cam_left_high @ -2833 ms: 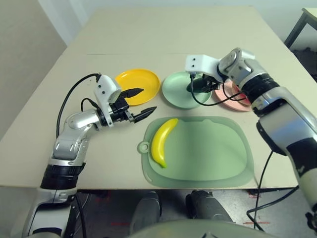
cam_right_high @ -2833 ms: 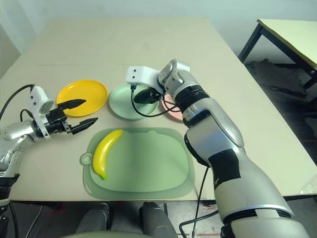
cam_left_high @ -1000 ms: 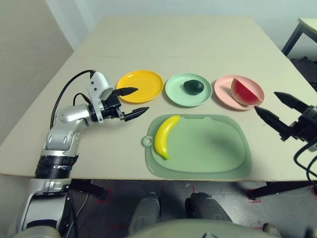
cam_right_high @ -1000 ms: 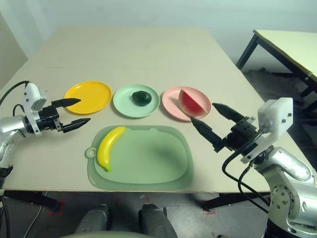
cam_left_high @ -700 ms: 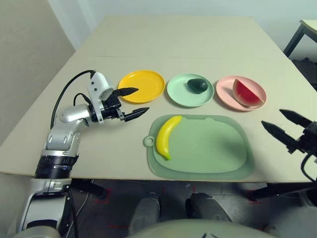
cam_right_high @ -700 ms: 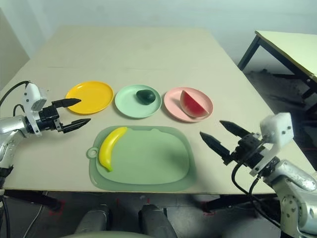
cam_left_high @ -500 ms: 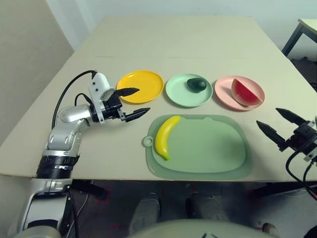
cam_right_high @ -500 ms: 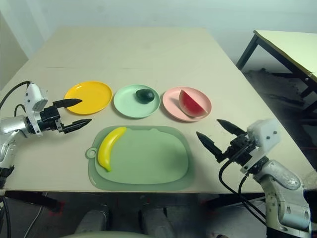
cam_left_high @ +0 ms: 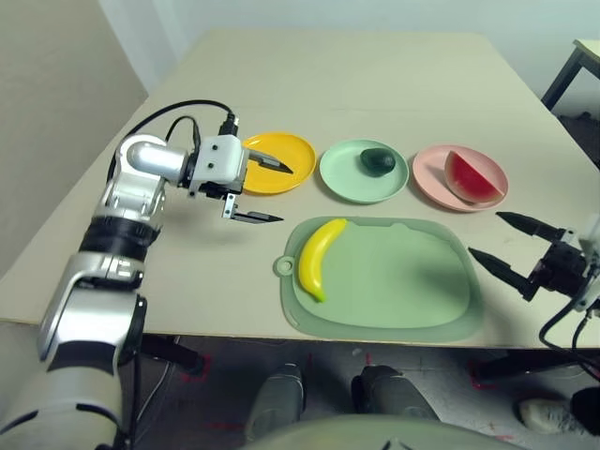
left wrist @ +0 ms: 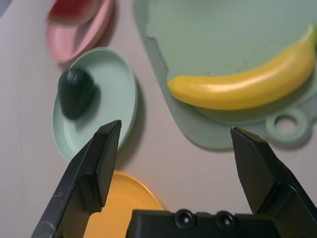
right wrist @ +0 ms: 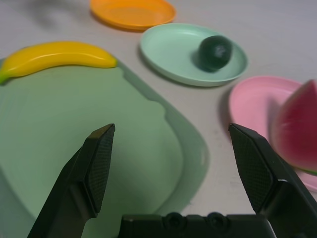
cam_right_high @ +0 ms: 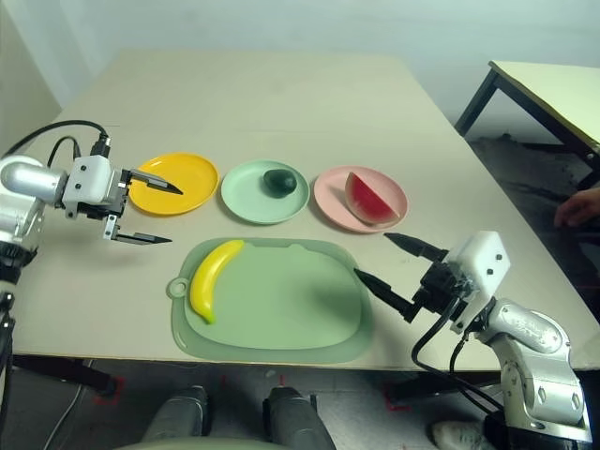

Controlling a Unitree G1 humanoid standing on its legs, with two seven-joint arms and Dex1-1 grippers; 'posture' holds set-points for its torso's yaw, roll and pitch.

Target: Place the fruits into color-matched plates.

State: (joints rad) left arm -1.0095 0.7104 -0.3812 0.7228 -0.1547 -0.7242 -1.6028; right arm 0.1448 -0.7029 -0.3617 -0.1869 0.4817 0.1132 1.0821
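Observation:
The yellow banana [cam_left_high: 319, 259] lies on the left part of a large green mat [cam_left_high: 403, 281]. Behind the mat stand three plates in a row. The yellow plate [cam_left_high: 298, 148] holds no fruit. The dark avocado [cam_left_high: 378, 160] sits in the mint green plate [cam_left_high: 345, 178]. On the pink plate [cam_left_high: 433, 187] rests the red watermelon wedge [cam_left_high: 473, 175]. My left gripper [cam_left_high: 285, 195] is open at the yellow plate's front edge, one finger over the plate, the other over the table. My right gripper [cam_left_high: 486, 234] is open and empty just right of the mat, in front of the pink plate.
A black cable [cam_left_high: 169, 112] loops from my left wrist. A second table [cam_right_high: 553, 84] stands off to the back right. A person's hand [cam_right_high: 581, 204] shows at the right edge. Bare tabletop stretches behind the plates.
My left arm has turned its open gripper at the yellow plate with one finger over it. My right gripper has drawn back from the mint green plate to beside the mat.

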